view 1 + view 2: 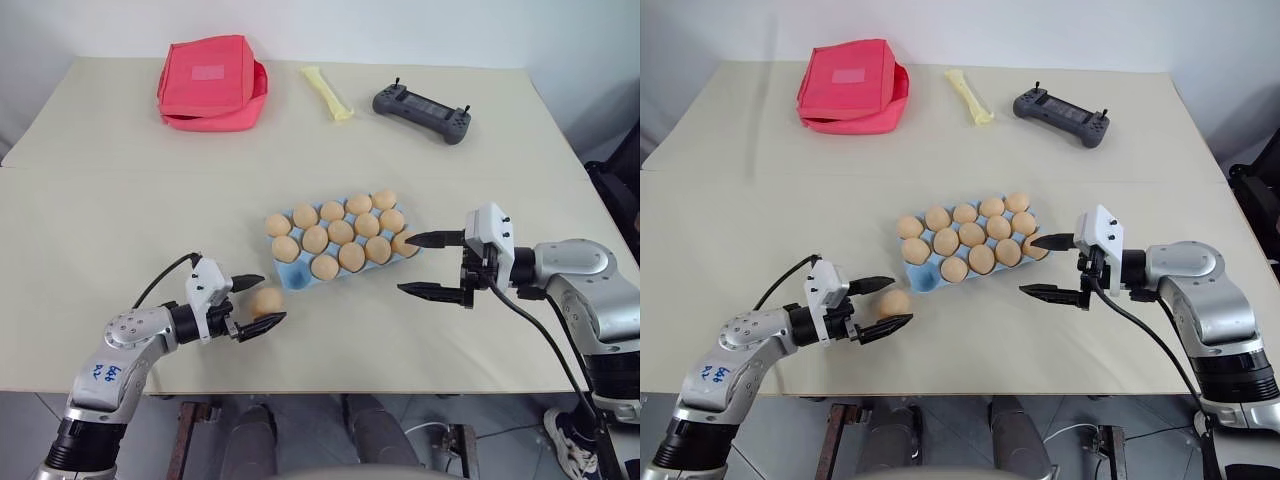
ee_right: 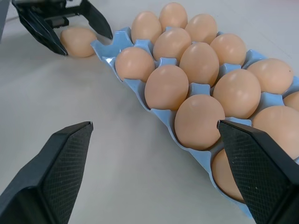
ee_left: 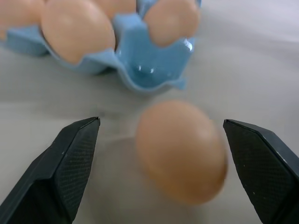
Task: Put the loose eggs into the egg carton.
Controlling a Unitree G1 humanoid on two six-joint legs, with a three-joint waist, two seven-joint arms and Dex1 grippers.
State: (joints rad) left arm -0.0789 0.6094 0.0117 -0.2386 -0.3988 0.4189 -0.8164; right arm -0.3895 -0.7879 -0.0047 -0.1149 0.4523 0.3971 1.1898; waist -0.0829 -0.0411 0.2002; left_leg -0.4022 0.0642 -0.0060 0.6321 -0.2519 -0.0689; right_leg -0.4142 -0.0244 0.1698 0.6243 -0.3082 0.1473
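Across a wide beige table (image 1: 120,200), a light blue egg carton (image 1: 283,221) is sitting near the middle, nearly full, with one corner cup empty toward the left arm. One loose egg (image 1: 266,300) is lying on the table just beside that corner. The left claw (image 1: 254,303) is standing wide open around the egg, gripping nothing yet. The right claw (image 1: 430,264) is hovering wide open and empty at the carton's other end.
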